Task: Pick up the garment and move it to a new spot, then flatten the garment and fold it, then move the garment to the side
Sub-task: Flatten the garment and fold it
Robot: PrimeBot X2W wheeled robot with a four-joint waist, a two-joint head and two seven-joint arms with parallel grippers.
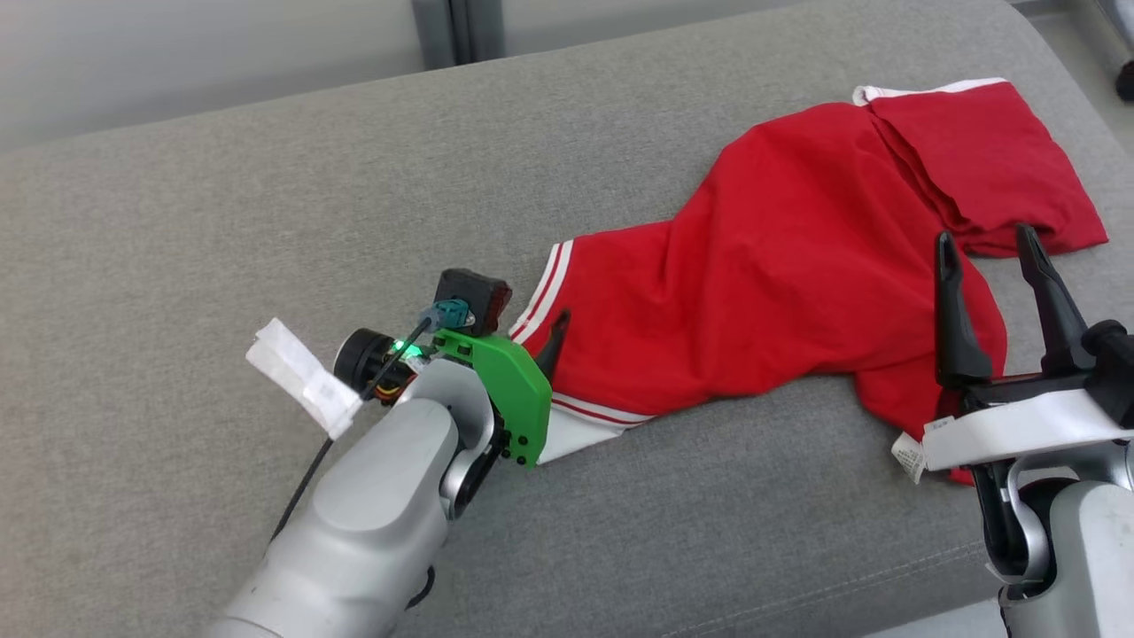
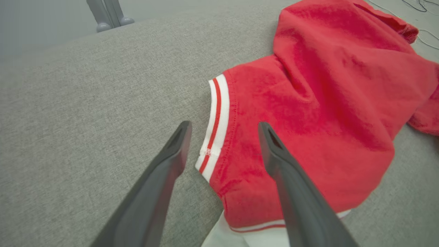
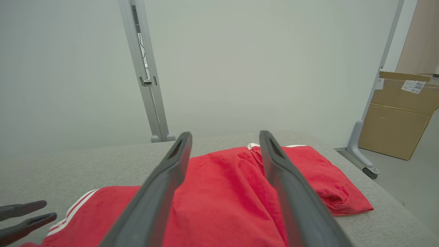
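The red garment (image 1: pixel 797 266) with white striped trim lies rumpled across the right half of the grey cushion (image 1: pixel 266 221), another red garment folded at the far right. My left gripper (image 1: pixel 551 344) is low at the garment's striped left cuff. In the left wrist view it (image 2: pixel 224 125) stands open, its fingers straddling the cuff (image 2: pixel 216 120) with nothing gripped. My right gripper (image 1: pixel 985 236) hovers open above the garment's near right part, fingers pointing away. In the right wrist view it (image 3: pixel 225 134) is open over the red garment (image 3: pixel 223 192).
The cushion's front edge runs along the bottom right (image 1: pixel 797 594). A white label (image 1: pixel 908 456) hangs from the garment's near edge. Beyond the cushion stand a grey frame post (image 3: pixel 147 79) and a cardboard box (image 3: pixel 401 113). Cables (image 2: pixel 425 34) lie on the floor.
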